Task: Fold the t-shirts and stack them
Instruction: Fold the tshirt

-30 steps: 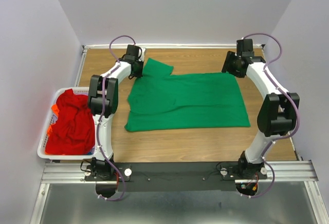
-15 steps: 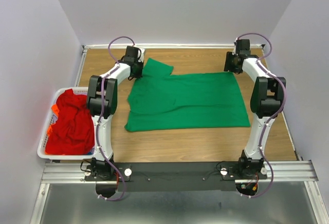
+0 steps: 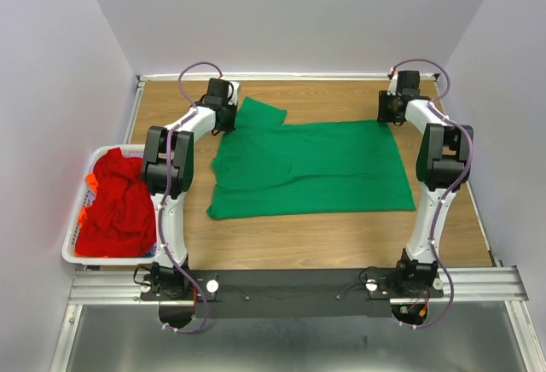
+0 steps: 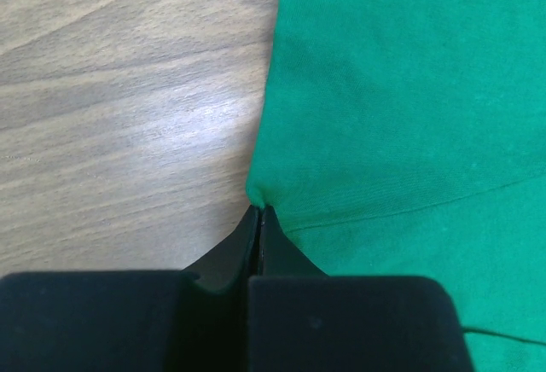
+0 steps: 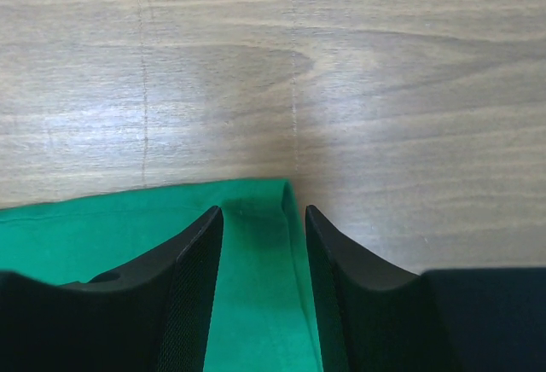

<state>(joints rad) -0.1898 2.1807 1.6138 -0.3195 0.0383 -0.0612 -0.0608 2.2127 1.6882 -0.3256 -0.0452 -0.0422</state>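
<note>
A green t-shirt (image 3: pixel 311 167) lies spread flat on the wooden table, one sleeve pointing to the far left. My left gripper (image 3: pixel 228 121) is at its far left edge, by the sleeve. In the left wrist view the left gripper (image 4: pixel 259 210) is shut, its tips pinching a small pucker of the green t-shirt (image 4: pixel 401 90). My right gripper (image 3: pixel 389 117) is at the shirt's far right corner. In the right wrist view the right gripper (image 5: pixel 263 212) stands open, its fingers either side of the hemmed corner of the green t-shirt (image 5: pixel 256 252). Red t-shirts (image 3: pixel 119 206) are heaped in the basket.
A white slatted basket (image 3: pixel 75 257) stands off the table's left edge. A raised rail (image 3: pixel 290 76) runs along the far edge of the table, close behind both grippers. Grey walls close in on both sides.
The right arm has swung back and in to the shirt's far right corner, its jaws narrowing. The left gripper has closed on the shirt's edge and stayed in place.
</note>
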